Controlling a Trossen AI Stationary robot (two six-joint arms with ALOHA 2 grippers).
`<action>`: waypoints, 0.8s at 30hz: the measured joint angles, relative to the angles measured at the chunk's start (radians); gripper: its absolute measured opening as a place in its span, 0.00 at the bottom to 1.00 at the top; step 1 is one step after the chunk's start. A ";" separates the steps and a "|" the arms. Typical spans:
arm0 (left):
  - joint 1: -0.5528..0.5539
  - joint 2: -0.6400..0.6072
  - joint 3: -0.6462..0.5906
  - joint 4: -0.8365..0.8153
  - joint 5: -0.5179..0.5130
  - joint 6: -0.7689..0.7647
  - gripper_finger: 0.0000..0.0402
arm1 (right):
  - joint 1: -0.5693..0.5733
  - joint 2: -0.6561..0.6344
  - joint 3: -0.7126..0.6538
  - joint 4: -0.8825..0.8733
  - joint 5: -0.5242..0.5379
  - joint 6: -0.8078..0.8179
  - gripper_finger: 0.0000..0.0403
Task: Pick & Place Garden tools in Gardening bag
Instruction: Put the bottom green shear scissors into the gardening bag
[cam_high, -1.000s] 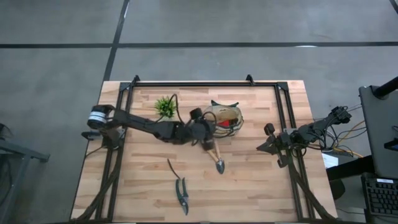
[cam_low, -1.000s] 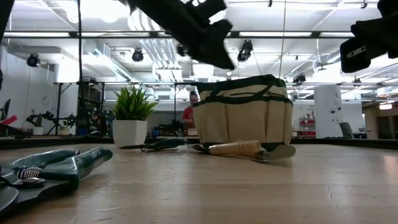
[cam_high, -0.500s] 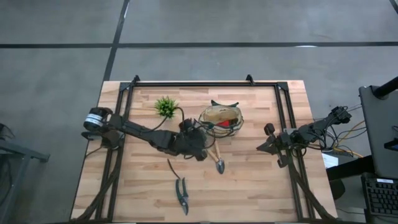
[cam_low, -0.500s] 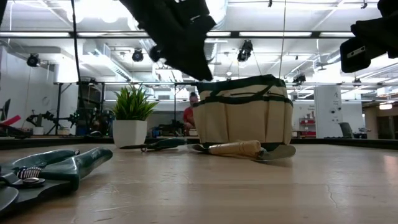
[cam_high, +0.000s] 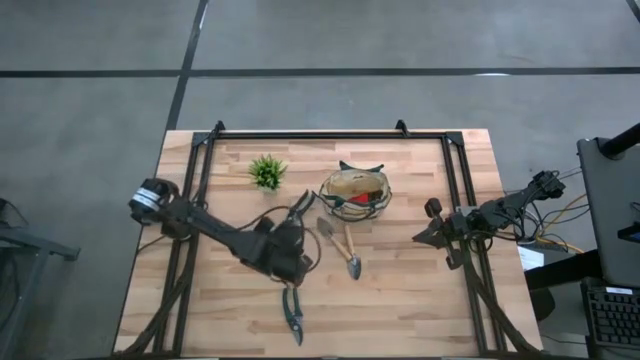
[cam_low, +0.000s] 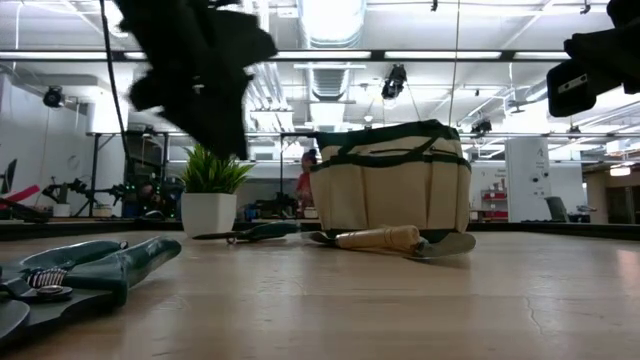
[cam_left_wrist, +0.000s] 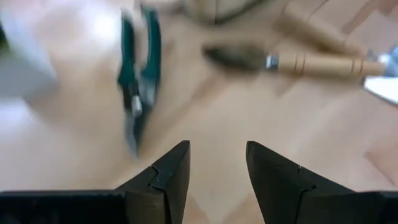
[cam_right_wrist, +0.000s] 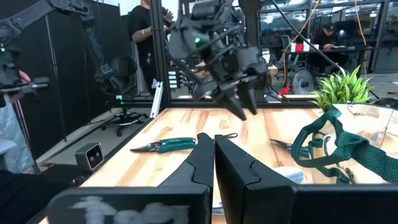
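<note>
My left gripper (cam_high: 292, 268), fingers apart and empty, hangs above the shears (cam_high: 292, 312); I should center over the handles before closing.

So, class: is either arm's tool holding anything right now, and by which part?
Nothing is held. The left tool is open and empty above the table; the right tool is shut on nothing.
</note>
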 joint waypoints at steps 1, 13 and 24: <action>-0.012 0.000 -0.009 -0.004 0.023 -0.041 0.40 | 0.000 0.000 0.000 0.000 0.000 0.000 0.02; -0.073 0.003 -0.163 -0.012 0.222 -0.432 0.40 | 0.000 0.001 0.000 0.000 0.000 0.000 0.02; -0.073 0.000 -0.283 0.177 0.234 -0.449 0.40 | 0.000 0.000 0.000 0.000 0.000 0.000 0.02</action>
